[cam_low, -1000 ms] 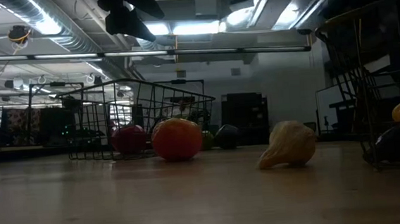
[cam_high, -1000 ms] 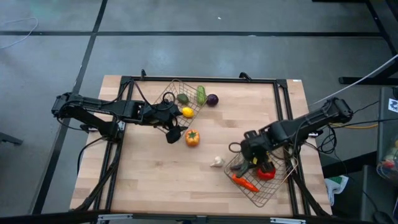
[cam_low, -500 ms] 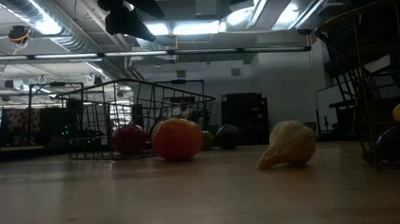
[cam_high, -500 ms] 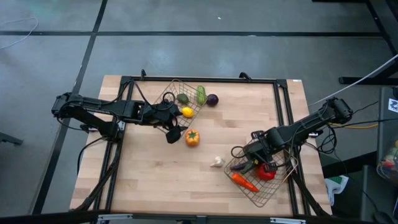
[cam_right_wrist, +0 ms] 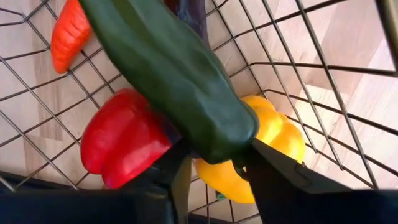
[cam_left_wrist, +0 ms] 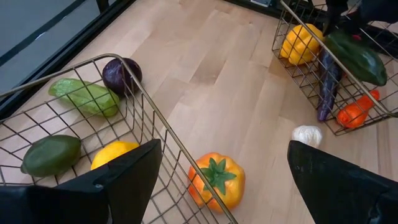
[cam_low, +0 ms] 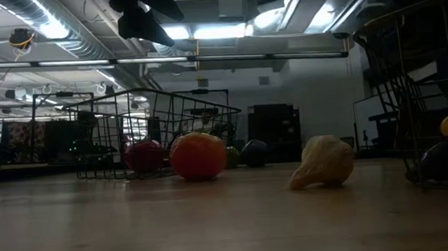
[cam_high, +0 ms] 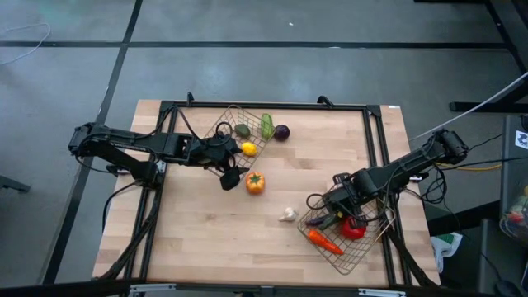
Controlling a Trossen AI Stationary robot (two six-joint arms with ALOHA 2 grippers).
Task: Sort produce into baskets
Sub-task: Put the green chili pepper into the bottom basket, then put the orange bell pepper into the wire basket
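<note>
My right gripper (cam_right_wrist: 214, 158) is shut on a long dark green pepper (cam_right_wrist: 174, 74) inside the right wire basket (cam_high: 363, 260), over a red pepper (cam_right_wrist: 124, 146), a yellow pepper (cam_right_wrist: 273, 137), a carrot (cam_right_wrist: 68, 31) and an aubergine (cam_left_wrist: 326, 78). My left gripper (cam_left_wrist: 224, 149) is open and empty over the near corner of the left wire basket (cam_high: 233, 115). That basket holds an avocado (cam_high: 242, 130), a lemon (cam_high: 248, 149) and a cucumber (cam_high: 266, 125). A purple onion (cam_high: 282, 132) lies beside it. An orange pepper (cam_high: 256, 182) and a garlic bulb (cam_high: 287, 214) lie on the table. My right gripper pinches the green pepper's thick end (cam_right_wrist: 217, 134) between its two fingers. The fingers point almost straight down into the basket from above. The pepper reaches out past the fingertips over the aubergine and the carrot. Whether its far end rests on them I cannot tell.
The wooden table (cam_high: 206, 239) is bare at its near left. A black frame (cam_high: 375, 132) runs round the table top. In the low view a red round piece (cam_low: 145, 156) stands by the left basket, next to the orange pepper (cam_low: 198, 156).
My right gripper has gone a little toward the table's right edge and down into the right basket with the green pepper. Over the last half second it has kept still.
</note>
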